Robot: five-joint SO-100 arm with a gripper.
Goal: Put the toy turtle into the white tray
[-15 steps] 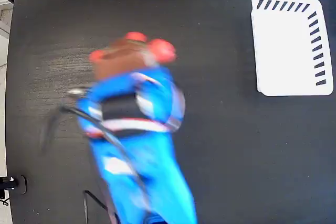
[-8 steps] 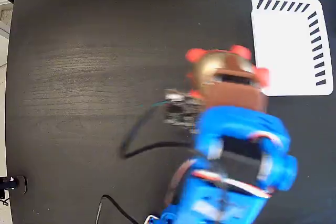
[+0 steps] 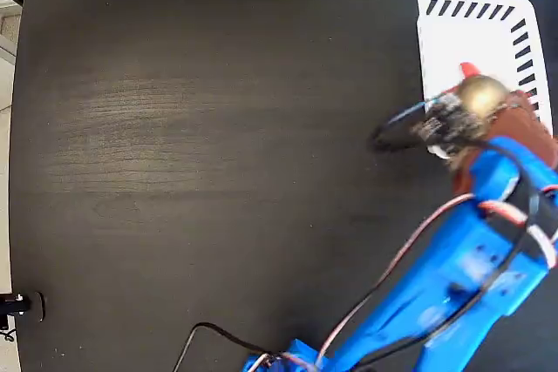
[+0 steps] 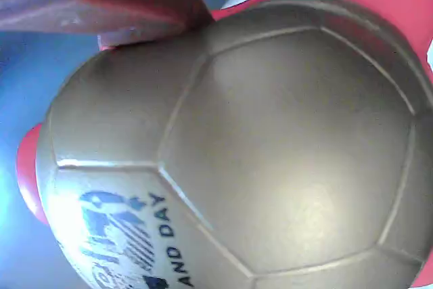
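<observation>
Turtle held over tray.

I read the jaws as clamped on the toy turtle (image 3: 480, 93) (its shell fills the wrist view), gripper (image 3: 488, 106) above the white tray (image 3: 471, 37) near its lower edge. Table (image 3: 218, 128) lies open to the left. The blue arm (image 3: 453, 276) reaches up from the bottom edge.

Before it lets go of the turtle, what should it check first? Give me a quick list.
1. Turtle held by the gripper: ok, shell fills the wrist view.
2. Turtle over the tray: ok, above its lower part in the fixed view.
3. Tray free of other things: ok, where visible.
4. Height above the tray: cannot tell.
5. Cable clear of the tray: cannot tell, it hangs by the left edge.
</observation>
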